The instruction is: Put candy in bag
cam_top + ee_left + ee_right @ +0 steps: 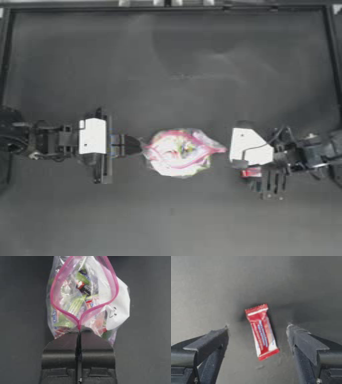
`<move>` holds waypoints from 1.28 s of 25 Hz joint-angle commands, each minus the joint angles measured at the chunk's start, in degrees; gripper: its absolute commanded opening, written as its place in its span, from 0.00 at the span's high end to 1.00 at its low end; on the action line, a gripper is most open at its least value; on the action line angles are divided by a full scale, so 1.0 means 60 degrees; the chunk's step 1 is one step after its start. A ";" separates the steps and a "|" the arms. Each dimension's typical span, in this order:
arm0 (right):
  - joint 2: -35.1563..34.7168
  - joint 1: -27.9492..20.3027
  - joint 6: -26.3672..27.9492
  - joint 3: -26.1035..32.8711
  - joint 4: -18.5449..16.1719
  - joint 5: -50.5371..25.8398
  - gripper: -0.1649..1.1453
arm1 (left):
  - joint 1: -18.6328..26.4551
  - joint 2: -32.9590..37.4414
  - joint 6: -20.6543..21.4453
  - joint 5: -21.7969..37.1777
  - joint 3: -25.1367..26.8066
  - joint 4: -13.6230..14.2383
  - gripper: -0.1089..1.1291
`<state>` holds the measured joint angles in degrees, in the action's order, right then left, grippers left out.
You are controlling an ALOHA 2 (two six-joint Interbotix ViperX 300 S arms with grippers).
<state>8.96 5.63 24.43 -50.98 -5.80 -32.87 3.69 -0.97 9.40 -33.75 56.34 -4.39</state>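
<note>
Pink-red seal strip (pixel 68 314) loops wide open on the bag (pixel 179 152) at the middle of the dark table (pixel 174 60), and multicoloured sweets (pixel 78 303) crowd behind the clear plastic. Left gripper (pixel 79 331) is clenched tight on that strip, jaws pressed flat together on the bag's rim at its left end, where the two sides of the seal meet. From above, the left arm reaches in from the left side and the bag billows out from its jaws toward the centre, mouth gaping.

Over on the right, the candy (pixel 262 331) lies flat on the table, a slim red wrapper with a white middle and crimped ends, tilted a little. Right gripper (pixel 257 331) hangs over it with jaws spread wide, one finger on either side, neither one touching the wrapper. In the top view the candy (pixel 251 172) shows as a small red patch just beside the right arm's white wrist block (pixel 248 146), near the bag's right edge but apart from it, clearly outside the plastic. Right arm comes in from the right side, angled slightly down toward the wrapper.
</note>
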 commanded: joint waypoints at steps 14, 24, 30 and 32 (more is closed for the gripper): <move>-0.0527 0.0088 0.0044 0.0044 -0.0103 0.0176 0.22 | 0.0000 0.0176 -0.0015 -0.0059 -0.0176 -0.0015 0.86; -0.0952 0.0073 0.0059 0.0059 -0.0059 0.0088 0.40 | 0.0000 0.0190 -0.0015 -0.0059 -0.0176 -0.0015 0.86; -0.1069 0.0073 0.0176 0.0103 0.0029 -0.0059 0.56 | -0.0029 0.0190 -0.0015 -0.0059 -0.0176 -0.0015 0.86; -0.1040 0.0088 0.0205 0.0117 0.0029 -0.0103 0.58 | -0.0044 0.0190 -0.0029 -0.0059 -0.0176 -0.0015 0.86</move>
<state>2.55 6.06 25.58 -50.27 -5.80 -33.13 3.60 -0.97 9.32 -33.75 56.34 -4.39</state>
